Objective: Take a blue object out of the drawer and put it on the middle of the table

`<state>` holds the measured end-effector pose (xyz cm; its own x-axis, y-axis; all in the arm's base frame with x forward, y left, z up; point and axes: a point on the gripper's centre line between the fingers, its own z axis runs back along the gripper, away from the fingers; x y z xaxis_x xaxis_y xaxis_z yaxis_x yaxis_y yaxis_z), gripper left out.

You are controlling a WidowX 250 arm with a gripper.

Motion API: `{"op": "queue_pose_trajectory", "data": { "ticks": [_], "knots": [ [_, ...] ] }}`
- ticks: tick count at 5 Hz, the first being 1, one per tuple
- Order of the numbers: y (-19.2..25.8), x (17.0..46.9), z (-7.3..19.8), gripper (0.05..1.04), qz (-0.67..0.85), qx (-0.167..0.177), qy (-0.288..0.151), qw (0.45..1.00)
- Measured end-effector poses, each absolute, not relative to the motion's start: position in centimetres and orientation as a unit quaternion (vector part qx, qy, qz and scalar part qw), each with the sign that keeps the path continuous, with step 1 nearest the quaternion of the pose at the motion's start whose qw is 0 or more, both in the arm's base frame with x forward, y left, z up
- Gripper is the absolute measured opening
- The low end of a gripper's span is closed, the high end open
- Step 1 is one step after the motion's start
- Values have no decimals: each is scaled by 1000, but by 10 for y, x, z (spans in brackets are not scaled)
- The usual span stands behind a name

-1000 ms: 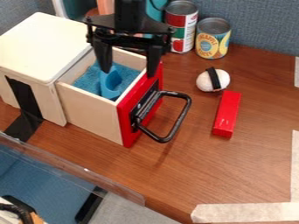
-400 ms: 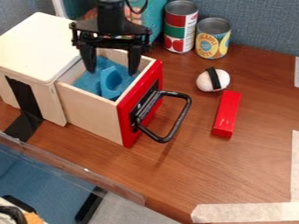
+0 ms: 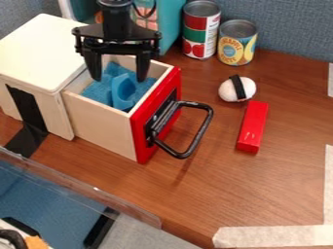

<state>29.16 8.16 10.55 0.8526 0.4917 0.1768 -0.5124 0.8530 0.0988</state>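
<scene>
One small shift toward view's left, with jaws apart above drawer [image 3: 101,125]; likely better placed for lowering onto blue piece [image 3: 118,93].

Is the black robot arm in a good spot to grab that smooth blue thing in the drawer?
Probably yes: the drawer is pulled out and uncovered, and the gripper hangs over it, fingers apart, near the blue object.

Short can [image 3: 238,27]: front label [image 3: 235,51] carries curved capital lettering, legible in part as "APPLE"; a second, lower word sits beneath it, too small to read with certainty. Taller can [image 3: 201,8], just beside it: label [image 3: 212,35] bears fine print on its white side panel, too small to read.
</scene>
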Motion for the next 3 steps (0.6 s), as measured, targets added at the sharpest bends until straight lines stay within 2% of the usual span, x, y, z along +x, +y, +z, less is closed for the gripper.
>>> {"op": "queue_pose_trajectory", "data": {
  "ticks": [3],
  "knots": [
    [96, 298, 90, 1000, 259, 56, -78, 961]
  ]
}}
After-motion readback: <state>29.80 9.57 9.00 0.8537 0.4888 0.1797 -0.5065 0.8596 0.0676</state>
